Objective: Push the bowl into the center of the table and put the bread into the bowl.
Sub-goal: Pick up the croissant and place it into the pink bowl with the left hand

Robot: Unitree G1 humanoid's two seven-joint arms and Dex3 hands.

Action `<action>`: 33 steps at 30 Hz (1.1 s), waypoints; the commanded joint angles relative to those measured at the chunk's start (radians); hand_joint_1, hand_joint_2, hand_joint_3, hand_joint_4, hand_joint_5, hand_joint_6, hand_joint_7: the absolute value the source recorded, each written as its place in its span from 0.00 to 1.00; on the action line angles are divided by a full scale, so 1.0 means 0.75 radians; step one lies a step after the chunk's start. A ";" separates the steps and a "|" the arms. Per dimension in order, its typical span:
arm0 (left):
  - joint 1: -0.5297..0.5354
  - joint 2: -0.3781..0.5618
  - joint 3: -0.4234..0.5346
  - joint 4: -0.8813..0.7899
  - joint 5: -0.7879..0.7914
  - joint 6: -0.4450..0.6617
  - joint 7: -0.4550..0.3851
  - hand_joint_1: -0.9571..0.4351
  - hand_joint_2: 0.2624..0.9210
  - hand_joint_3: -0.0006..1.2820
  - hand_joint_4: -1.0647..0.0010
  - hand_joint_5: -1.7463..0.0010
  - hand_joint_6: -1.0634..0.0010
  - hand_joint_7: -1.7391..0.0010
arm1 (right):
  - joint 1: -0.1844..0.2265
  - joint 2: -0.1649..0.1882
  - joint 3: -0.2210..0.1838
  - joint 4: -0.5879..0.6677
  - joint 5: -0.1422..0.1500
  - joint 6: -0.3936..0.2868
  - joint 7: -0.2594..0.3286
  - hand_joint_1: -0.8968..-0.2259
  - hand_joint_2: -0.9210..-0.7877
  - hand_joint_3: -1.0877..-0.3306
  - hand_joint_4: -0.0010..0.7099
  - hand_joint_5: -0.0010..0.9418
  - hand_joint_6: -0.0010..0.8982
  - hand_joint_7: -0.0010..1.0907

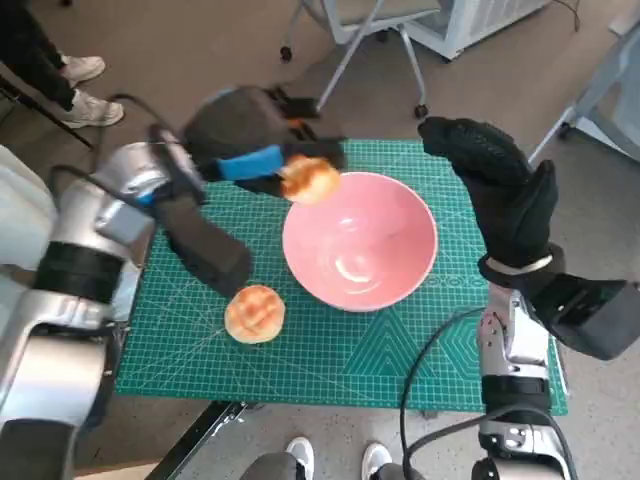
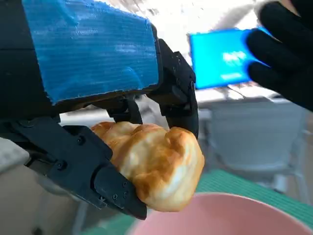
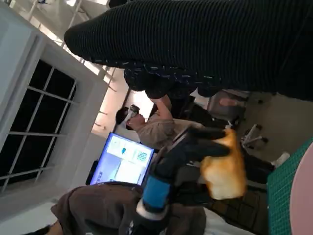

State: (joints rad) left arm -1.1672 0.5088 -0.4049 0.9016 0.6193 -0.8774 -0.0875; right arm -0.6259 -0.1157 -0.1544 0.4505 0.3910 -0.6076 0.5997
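Observation:
A pink bowl (image 1: 360,252) stands near the middle of the green cutting mat (image 1: 330,350). My left hand (image 1: 250,140) grips a golden bread roll (image 1: 309,179) in the air over the bowl's far left rim; the left wrist view shows the roll (image 2: 156,166) between the black fingers (image 2: 98,181), just above the pink rim (image 2: 234,218). A second roll (image 1: 254,313) lies on the mat beside the bowl's near left. My right hand (image 1: 495,185), gloved, hovers empty to the right of the bowl with fingers extended. The right wrist view shows the left hand (image 3: 181,156) and its roll (image 3: 224,169).
An office chair base (image 1: 370,40) stands beyond the table's far edge. A person's feet (image 1: 85,90) are at the far left, and shoes (image 1: 335,458) show at the near edge. Seated people and a lit screen (image 3: 124,161) appear in the right wrist view.

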 commanded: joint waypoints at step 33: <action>0.087 -0.143 0.046 0.089 -0.245 0.054 -0.398 0.51 0.87 0.01 0.64 1.00 0.57 0.99 | 0.082 -0.014 -0.027 -0.044 0.004 0.020 -0.002 0.31 0.00 0.51 0.26 0.00 0.06 0.49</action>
State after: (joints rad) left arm -1.1162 0.3901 -0.3927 1.0030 0.4803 -0.8461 -0.3442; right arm -0.5866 -0.1265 -0.1752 0.4111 0.3955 -0.6008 0.5995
